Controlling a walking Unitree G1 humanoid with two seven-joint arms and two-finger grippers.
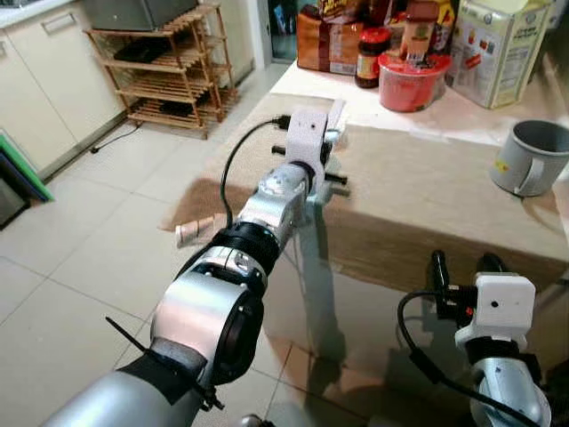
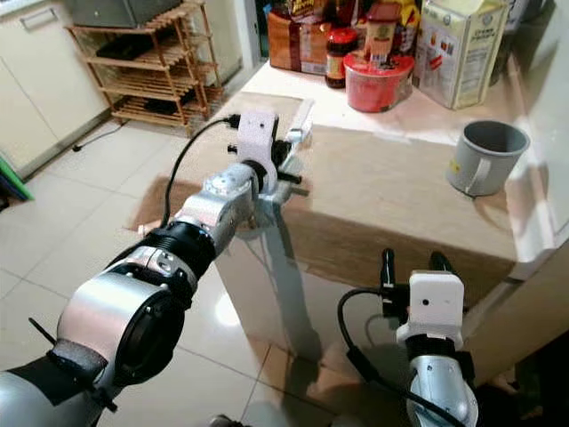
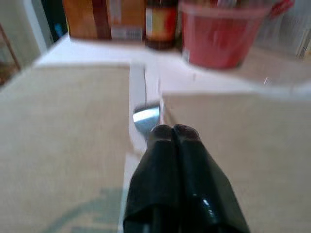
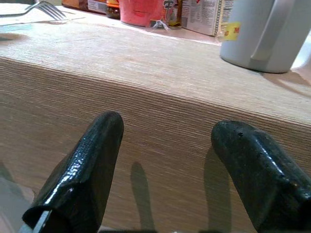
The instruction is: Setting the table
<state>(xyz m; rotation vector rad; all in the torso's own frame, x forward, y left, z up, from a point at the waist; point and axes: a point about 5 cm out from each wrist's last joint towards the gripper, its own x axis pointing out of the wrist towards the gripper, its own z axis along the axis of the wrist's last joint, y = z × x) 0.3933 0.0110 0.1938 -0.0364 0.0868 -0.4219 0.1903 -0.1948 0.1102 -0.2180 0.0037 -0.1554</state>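
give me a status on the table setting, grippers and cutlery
Left gripper shut on fork, over the tan cloth. Right gripper open, low at table edge. Grey mug on cloth, off to the right.

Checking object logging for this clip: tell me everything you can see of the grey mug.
The grey mug is matte light grey, like ceramic or enamel, with a wide open mouth and a darker inside whose contents cannot be made out. It stands upright on the beige cloth near the table's right edge. Its loop handle faces the robot, and a small yellow label sits on its side. Neither gripper touches it; the right gripper hangs open below the table edge, short of it.
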